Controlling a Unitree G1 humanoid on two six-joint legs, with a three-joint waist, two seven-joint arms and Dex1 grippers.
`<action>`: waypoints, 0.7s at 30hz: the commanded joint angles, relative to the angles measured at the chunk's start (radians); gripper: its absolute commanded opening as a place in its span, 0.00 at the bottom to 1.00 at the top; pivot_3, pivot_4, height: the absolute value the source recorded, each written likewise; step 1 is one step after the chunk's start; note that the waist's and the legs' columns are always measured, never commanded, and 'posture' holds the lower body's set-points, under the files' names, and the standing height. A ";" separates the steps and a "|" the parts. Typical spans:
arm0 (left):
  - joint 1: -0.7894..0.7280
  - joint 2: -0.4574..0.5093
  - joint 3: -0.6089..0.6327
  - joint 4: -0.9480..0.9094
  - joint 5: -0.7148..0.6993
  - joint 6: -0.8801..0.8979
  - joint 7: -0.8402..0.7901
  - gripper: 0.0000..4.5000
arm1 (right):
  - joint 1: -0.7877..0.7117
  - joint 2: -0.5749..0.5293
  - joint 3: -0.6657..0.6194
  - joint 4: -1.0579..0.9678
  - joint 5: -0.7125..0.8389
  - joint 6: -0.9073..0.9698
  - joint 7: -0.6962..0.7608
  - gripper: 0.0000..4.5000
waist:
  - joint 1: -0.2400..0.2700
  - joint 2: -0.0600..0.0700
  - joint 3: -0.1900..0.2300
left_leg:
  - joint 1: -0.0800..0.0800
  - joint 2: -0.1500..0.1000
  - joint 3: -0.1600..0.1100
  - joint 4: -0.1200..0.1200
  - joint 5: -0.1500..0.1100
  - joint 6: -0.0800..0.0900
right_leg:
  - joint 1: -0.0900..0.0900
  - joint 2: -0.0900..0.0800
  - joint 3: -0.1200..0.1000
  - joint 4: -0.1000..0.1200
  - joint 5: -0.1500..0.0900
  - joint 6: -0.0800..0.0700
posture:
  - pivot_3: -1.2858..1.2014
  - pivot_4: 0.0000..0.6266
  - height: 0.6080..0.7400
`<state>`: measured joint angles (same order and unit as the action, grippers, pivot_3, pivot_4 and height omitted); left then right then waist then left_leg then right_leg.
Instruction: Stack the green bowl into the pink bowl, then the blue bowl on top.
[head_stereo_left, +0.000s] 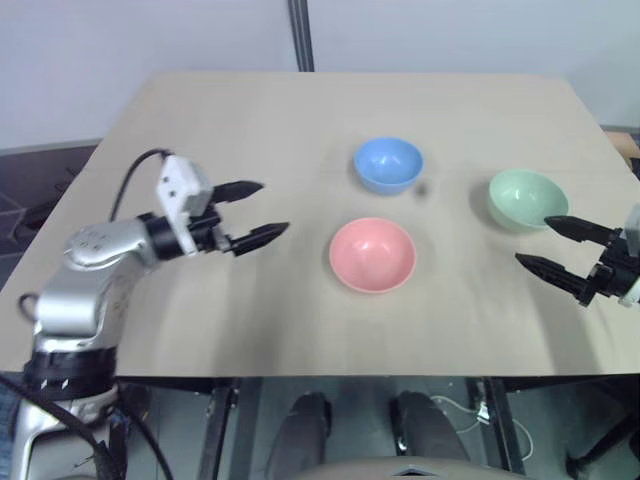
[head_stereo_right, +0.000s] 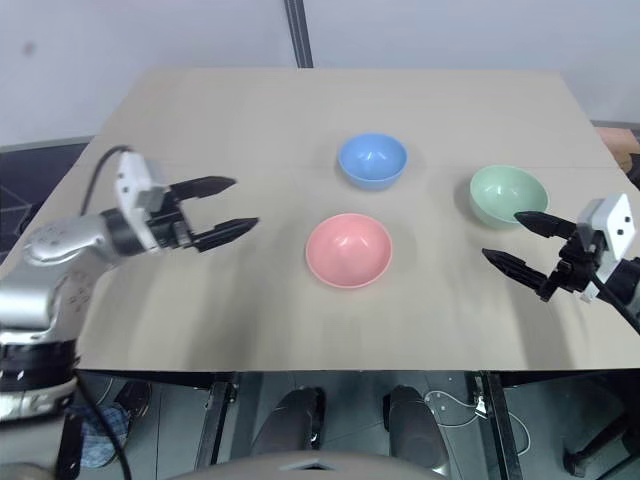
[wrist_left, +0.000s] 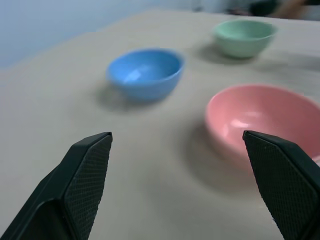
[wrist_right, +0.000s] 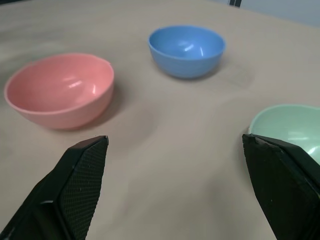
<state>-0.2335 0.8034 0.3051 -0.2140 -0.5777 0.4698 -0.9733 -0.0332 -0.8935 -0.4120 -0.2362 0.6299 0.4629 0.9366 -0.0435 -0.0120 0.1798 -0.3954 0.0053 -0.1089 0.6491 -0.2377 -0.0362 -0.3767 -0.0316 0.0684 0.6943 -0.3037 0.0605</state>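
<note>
The green bowl sits upright and empty on the right side of the bench, apart from the other two bowls. The pink bowl stands near the middle of the bench, toward the front edge, also upright and empty. The blue bowl rests just behind it, farther from the robot, with a clear strip of bench between them. None of the three bowls touches another, and nothing is stacked.

The right tool hovers just in front of the green bowl, its two black fingers spread wide and released, holding nothing; one fingertip lies close to the bowl's near rim. The left tool hangs over the left part of the bench, pointing toward the pink bowl but well apart from it, its fingers likewise spread wide and empty.
</note>
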 joint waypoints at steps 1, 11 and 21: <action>0.041 0.020 0.104 -0.111 -0.090 0.031 0.003 0.98 | -0.070 -0.048 0.049 0.054 -0.081 0.018 -0.038 1.00 | 0.008 -0.001 0.001 | 0.000 0.000 0.000 0.000 0.000 0.000 | 0.000 0.000 0.000 0.000 0.000 0.000 | 0.52 0.24 1.00; 0.187 0.116 0.144 -0.194 -0.129 0.019 -0.139 0.98 | -0.321 -0.088 0.263 0.215 -0.272 -0.018 -0.005 1.00 | 0.003 0.002 0.003 | -0.001 0.000 0.001 -0.002 0.000 0.000 | -0.002 -0.001 0.000 -0.001 0.000 0.000 | 0.52 0.24 1.00; 0.124 0.144 0.093 -0.132 -0.110 -0.011 -0.205 0.98 | -0.420 -0.152 0.457 0.239 -0.495 0.100 -0.015 1.00 | 0.004 0.002 0.003 | -0.002 -0.001 0.001 -0.003 0.000 0.000 | -0.003 -0.002 0.000 -0.002 0.000 0.000 | 0.52 0.24 1.00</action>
<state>-0.0899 0.9313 0.3984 -0.3488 -0.6919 0.4804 -1.1647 -0.4257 -1.0161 0.0297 0.0197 0.1782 0.5267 0.9288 -0.0399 -0.0098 0.1830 -0.3971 0.0045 -0.1076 0.6463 -0.2377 -0.0363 -0.3794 -0.0331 0.0686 0.6920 -0.3037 0.0601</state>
